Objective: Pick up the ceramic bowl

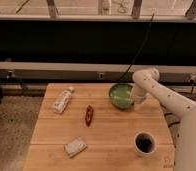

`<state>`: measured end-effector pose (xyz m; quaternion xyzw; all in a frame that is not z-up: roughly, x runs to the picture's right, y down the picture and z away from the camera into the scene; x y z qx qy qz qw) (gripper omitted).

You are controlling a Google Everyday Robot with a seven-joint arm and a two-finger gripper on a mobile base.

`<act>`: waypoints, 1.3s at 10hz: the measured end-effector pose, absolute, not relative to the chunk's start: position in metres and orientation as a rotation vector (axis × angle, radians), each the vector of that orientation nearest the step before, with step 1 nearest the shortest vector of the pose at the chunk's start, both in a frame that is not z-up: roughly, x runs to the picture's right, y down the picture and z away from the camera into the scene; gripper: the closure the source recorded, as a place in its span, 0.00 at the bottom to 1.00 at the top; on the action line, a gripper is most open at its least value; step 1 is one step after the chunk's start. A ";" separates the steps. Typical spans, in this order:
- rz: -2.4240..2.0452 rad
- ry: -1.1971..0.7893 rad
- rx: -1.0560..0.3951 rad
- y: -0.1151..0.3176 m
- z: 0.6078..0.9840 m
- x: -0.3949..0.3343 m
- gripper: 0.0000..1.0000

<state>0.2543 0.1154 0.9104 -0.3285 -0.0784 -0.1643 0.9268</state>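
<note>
The ceramic bowl [120, 95] is green with a paler green inside and sits on the wooden table [111, 135] near its far right edge. My gripper [136, 99] hangs down from the white arm [163, 97] at the bowl's right rim, close against it. The arm comes in from the right and bends above the bowl. The bowl rests on the table.
A white cup with a dark inside [144, 143] stands at the front right. A white bottle [62, 99] lies at the back left. A small red-brown item [89, 115] lies mid-table, and a pale packet [75, 147] lies at the front left. A dark wall runs behind.
</note>
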 end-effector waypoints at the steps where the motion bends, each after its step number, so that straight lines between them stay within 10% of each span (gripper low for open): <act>1: -0.336 -0.159 -0.674 0.115 0.909 0.256 0.92; 13: -0.384 -0.124 -0.466 0.059 0.816 0.256 1.00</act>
